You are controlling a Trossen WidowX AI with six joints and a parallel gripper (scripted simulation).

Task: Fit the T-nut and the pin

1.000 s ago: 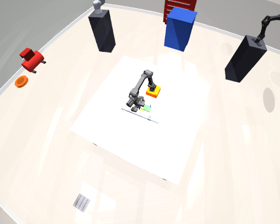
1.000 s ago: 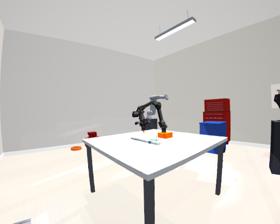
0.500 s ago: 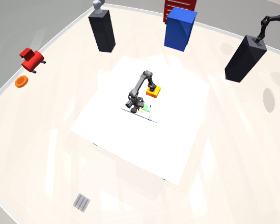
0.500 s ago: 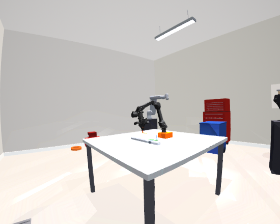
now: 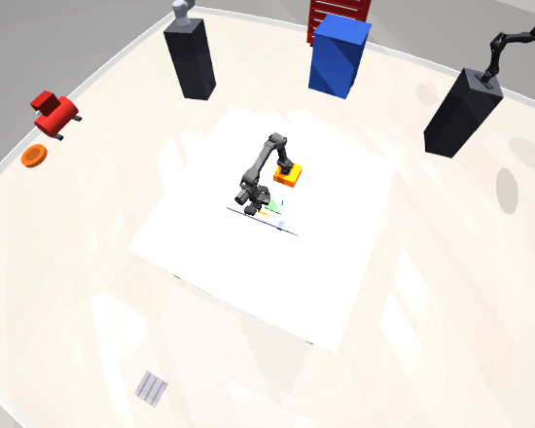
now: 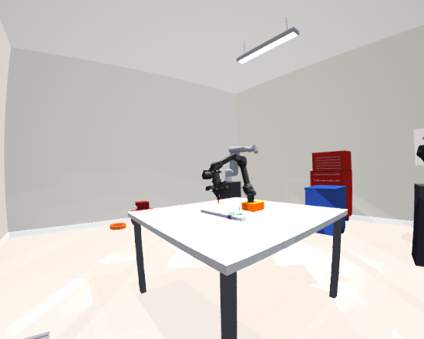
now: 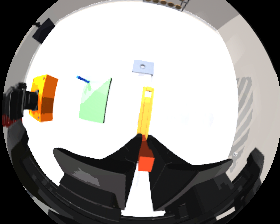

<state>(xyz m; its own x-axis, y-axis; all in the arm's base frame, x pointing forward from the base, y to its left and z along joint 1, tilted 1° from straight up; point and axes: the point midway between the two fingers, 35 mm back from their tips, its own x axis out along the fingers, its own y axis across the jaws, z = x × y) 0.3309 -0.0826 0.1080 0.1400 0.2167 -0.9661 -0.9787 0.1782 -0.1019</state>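
Brass T-nut (image 7: 146,111) hangs by its orange handle (image 7: 146,162), which your gripper (image 5: 260,208) (image 6: 218,196) (image 7: 145,145) has clamped above the table. Picking is done; you still have tipping into the rail (image 5: 243,213) (image 6: 212,212), sliding under the bracket (image 5: 281,225) (image 6: 231,216) (image 7: 143,67), releasing, and pinning from the green tray (image 5: 274,207) (image 6: 232,213) (image 7: 95,104).

below the gripper (image 5: 258,205) (image 6: 218,193) (image 7: 145,141), a white table (image 5: 272,287) (image 6: 239,243) (image 7: 175,30). high above it, a ceiling light (image 6: 267,47). in the top view, left of it, a red machine (image 5: 57,116) (image 6: 142,205) near an orange disc (image 5: 33,155) (image 6: 118,227); up and right, a blue box (image 5: 338,58) (image 6: 325,198) before a red drawer chest (image 5: 345,7) (image 6: 331,162); lower left, a grey grate (image 5: 151,388).
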